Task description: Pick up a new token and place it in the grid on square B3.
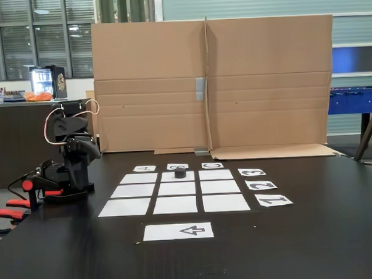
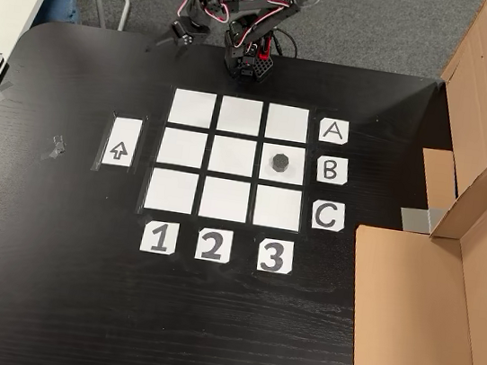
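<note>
Token (image 2: 280, 161) sits on square B3 (image 2: 292, 176), the cell in the row beside label B (image 2: 331, 169) and the column above label 3 (image 2: 274, 257) in the top-down fixed view; it rests near that cell's middle, well inside the paper edges. In the low fixed view I see it on the far middle cell (image 1: 180, 174), close to the back label. That placement reads to me as the job done, since nothing else lies on the grid (image 2: 232, 158).

My arm (image 2: 248, 20) is folded back at the table's (image 2: 48, 282) edge, well apart from the grid, still moving to what I judge a rest pose chosen to leave the cells unobstructed. My gripper (image 2: 181, 34) points off to the side, away from the papers. It looks empty, but I cannot tell how far its jaws stand apart. The arrow sheet (image 2: 119, 149) lies bare just beside the grid.
</note>
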